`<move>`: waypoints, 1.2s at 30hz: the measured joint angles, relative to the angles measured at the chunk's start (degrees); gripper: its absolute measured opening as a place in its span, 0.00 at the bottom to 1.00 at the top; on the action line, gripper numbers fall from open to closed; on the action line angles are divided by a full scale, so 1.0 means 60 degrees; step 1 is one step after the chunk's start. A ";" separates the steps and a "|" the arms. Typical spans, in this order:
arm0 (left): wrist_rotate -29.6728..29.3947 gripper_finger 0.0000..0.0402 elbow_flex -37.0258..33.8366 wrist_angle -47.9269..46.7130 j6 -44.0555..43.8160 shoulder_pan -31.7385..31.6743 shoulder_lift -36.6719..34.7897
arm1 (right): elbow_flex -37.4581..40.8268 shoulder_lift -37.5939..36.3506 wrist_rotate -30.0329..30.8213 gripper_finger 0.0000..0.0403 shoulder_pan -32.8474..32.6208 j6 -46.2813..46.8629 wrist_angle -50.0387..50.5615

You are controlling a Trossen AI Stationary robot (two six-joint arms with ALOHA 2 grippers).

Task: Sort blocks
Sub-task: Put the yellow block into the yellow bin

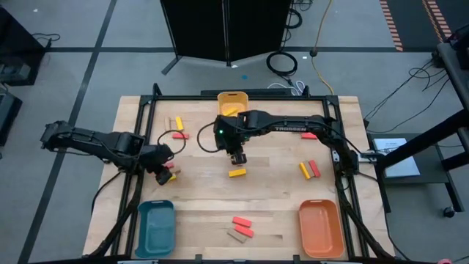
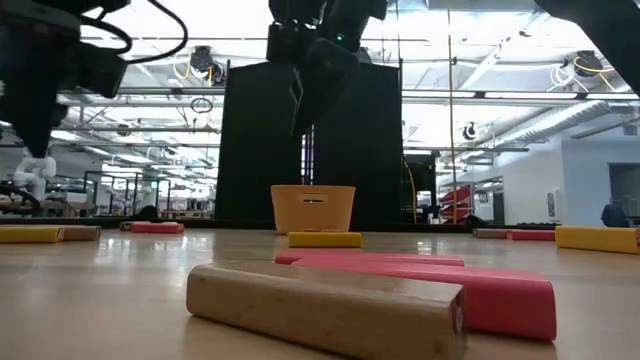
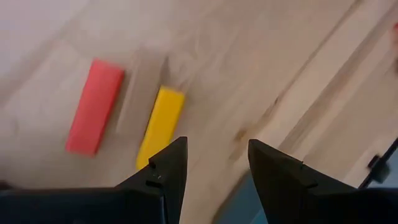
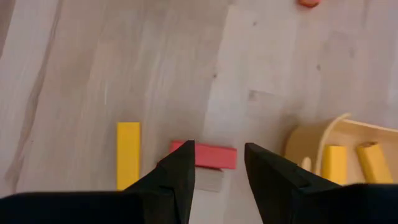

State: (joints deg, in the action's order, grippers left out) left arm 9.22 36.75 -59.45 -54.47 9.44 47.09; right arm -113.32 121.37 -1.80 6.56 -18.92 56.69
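Observation:
Blocks lie scattered flat on the wooden table (image 1: 278,198). My left gripper (image 1: 163,174) hovers open at the table's left, tilted downward over a red block (image 3: 94,106), a tan block (image 3: 138,87) and a yellow block (image 3: 160,124) that lie side by side; nothing is between its fingers. My right gripper (image 1: 236,157) hangs open above the table's middle, just beyond a yellow block (image 1: 237,173), and holds nothing. Its wrist view shows a yellow block (image 4: 128,154), a red block (image 4: 210,155) and a tan one (image 4: 210,180) beneath its fingers.
A yellow tray (image 1: 231,97) holding yellow blocks stands at the far middle, a teal tray (image 1: 156,229) at the near left and an orange tray (image 1: 321,230) at the near right. More blocks lie at the right (image 1: 308,170) and the near middle (image 1: 240,227). A black frame edges the table.

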 joint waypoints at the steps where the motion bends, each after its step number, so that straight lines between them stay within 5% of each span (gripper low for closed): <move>1: 0.0085 0.41 0.0000 -0.0044 -0.0145 0.0141 0.0085 | 0.0077 0.0003 -0.0003 0.33 -0.0016 -0.0003 -0.0044; 14: 0.0050 0.41 -0.0007 -0.0449 -0.0788 0.1400 0.2406 | 0.0998 0.0019 -0.0076 0.33 -0.0066 -0.0033 -0.1600; 22: -0.0457 0.41 -0.0007 -0.0326 -0.0024 0.1712 0.3592 | 0.0991 0.0088 -0.3011 0.33 -0.0500 -0.0247 -0.3916; 27: -0.0686 0.41 -0.0014 -0.0091 0.0220 0.1873 0.3770 | 0.1324 0.0108 -0.2958 0.33 -0.0918 -0.0433 -0.5480; 36: -0.0758 0.41 -0.0848 0.0378 0.0147 0.2038 0.3764 | 0.1377 0.0119 -0.2932 0.33 -0.1011 -0.0222 -0.5511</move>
State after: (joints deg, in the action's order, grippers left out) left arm 4.67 31.66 -57.18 -53.58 21.67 69.67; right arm -105.06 122.08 -19.40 0.49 -20.26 23.63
